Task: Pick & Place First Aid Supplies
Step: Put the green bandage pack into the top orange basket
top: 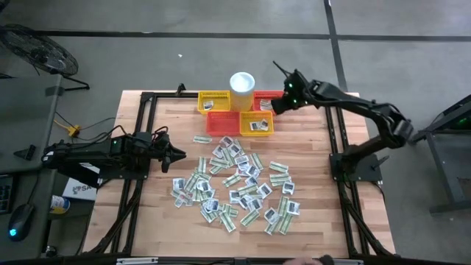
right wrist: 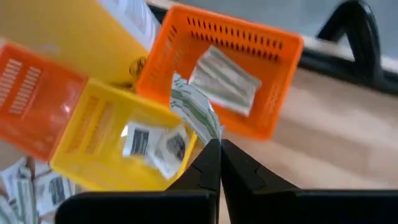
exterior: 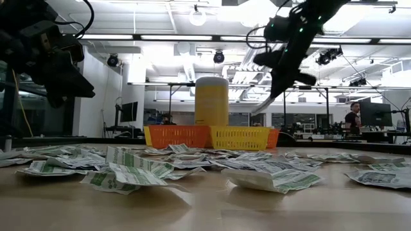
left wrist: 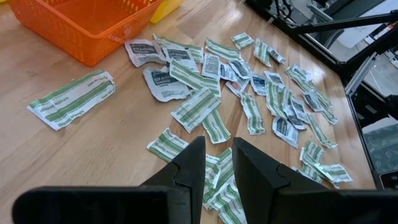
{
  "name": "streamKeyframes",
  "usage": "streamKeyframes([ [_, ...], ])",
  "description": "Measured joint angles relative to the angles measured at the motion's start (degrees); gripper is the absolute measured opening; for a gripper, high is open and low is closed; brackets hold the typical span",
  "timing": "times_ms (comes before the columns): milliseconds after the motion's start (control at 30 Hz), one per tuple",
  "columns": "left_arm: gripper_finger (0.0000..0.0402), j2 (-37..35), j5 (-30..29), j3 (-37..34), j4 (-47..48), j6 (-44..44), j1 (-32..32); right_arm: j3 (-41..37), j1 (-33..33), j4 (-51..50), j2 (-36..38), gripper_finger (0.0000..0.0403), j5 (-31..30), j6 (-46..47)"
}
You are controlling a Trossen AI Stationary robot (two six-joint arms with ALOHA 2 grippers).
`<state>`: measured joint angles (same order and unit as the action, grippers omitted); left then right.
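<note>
Held packet: a green-striped sachet (right wrist: 198,115) hangs pinched at the tips of the right gripper (right wrist: 219,144), its long axis trailing away from the fingers toward the baskets.
Right gripper: fingers closed on one end of the sachet; in the high view it sits raised over the far right basket cluster (top: 282,104).
Key relation: the sachet lies between the yellow basket (right wrist: 109,140) and the orange basket (right wrist: 245,78), overlapping the yellow basket's corner in the wrist view; which one it is truly above cannot be told.
Basket contents: the yellow basket holds dark-printed packets (right wrist: 149,144); the orange basket holds a green-striped packet (right wrist: 225,78).
Likely step: release into a basket, judged from the raised, loaded gripper.
Remaining supplies: a loose pile of sachets (top: 235,188) covers the table (top: 162,221) centre, nearer the left arm.
Left gripper: (left wrist: 216,163) fingers slightly parted, empty, hovering at the pile's left edge.
White-lidded yellow tub: (top: 242,82) stands between the two back baskets.
</note>
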<state>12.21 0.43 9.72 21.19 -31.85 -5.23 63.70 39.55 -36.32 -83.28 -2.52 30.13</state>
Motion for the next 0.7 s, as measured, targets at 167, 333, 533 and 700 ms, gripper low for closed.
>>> streamKeyframes([
  [167, 0.0080, 0.00, 0.02, 0.00, -0.01, 0.02, 0.01, 0.12, 3.96, 6.08, -4.73, 0.0000, 4.56, -3.64],
  [333, 0.0080, 0.00, 0.02, 0.00, 0.00, 0.02, 0.02, 0.12, 6.28, 10.97, -9.84, 0.0000, 6.48, -5.44],
  [533, 0.0080, 0.00, 0.00, 0.00, 0.00, 0.00, 0.00, 0.12, 6.69, 14.97, -14.43, 0.0000, 8.02, -5.68],
  [700, 0.0080, 0.00, 0.02, 0.00, 0.00, 0.00, 0.01, 0.12, 6.68, 14.95, -15.41, 0.0006, 7.64, -6.00],
])
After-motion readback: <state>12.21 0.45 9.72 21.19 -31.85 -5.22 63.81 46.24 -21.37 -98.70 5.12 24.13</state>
